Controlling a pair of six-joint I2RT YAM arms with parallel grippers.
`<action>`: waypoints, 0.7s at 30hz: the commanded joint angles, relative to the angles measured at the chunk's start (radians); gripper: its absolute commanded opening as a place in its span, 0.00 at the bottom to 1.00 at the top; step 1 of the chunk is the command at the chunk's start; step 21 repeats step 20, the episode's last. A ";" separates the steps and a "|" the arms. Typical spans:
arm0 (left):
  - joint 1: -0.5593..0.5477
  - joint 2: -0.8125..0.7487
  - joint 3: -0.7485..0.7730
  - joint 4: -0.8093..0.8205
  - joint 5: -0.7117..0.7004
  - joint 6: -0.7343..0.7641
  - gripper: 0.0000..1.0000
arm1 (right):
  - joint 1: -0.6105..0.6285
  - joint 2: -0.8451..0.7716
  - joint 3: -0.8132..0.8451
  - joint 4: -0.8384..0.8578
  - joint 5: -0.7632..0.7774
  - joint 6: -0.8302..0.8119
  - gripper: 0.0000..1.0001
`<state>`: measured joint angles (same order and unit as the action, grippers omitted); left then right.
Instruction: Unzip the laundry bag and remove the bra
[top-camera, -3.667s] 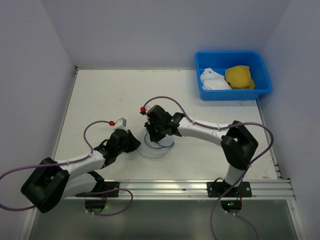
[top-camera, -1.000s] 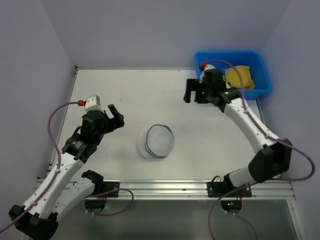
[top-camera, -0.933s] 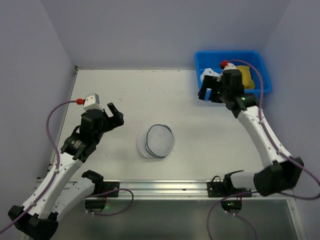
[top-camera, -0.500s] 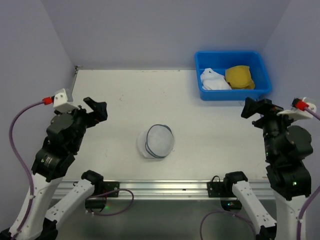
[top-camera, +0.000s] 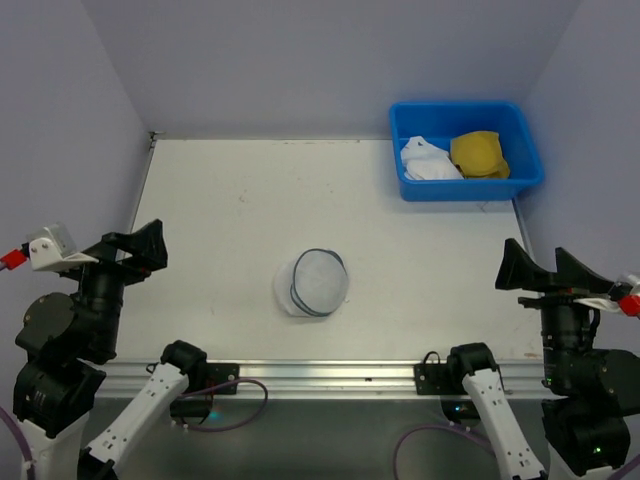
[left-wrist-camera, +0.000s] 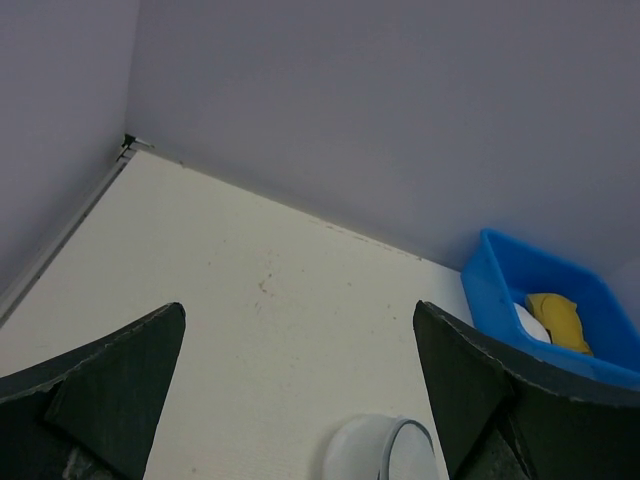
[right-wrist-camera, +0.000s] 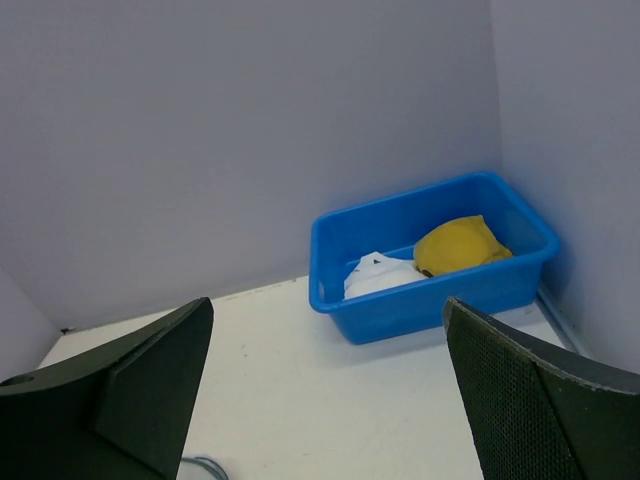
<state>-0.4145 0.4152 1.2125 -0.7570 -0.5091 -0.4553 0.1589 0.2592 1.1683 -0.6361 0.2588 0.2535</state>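
My left gripper is spread wide and holds nothing; in the left wrist view its two dark wedge-shaped fingers stand far apart at the lower corners. My right gripper is spread just as wide and is also empty, with one black textured finger at each side of the right wrist view.

Everything else I place against the small round drum-shaped pouch of translucent white mesh, the laundry bag. It sits on the pale matte table, one round face turned upward, with a dark zipper line running around its rim. I cannot tell whether that zipper is open or closed. My left gripper hangs well to the left of the bag and my right gripper well to its right, and neither touches it. In the left wrist view the bag shows at the bottom edge, between my fingers.

Beyond the bag and to its right, in the far corner of the table, stands a blue rectangular plastic bin. The soft mustard-yellow domed fabric bra lies inside that bin, on the side farther from the bag. Beside it, on the side nearer the bag, is a crumpled white cloth. The bra is well apart from the bag.
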 joint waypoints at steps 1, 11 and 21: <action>0.005 -0.035 -0.021 0.007 -0.013 0.037 1.00 | 0.002 -0.034 -0.048 0.038 -0.041 -0.036 0.99; 0.005 -0.047 -0.105 0.034 0.035 0.027 1.00 | 0.002 -0.081 -0.096 0.055 -0.056 -0.034 0.99; 0.005 -0.016 -0.151 0.084 0.069 0.009 1.00 | 0.002 -0.112 -0.107 0.044 -0.043 -0.046 0.99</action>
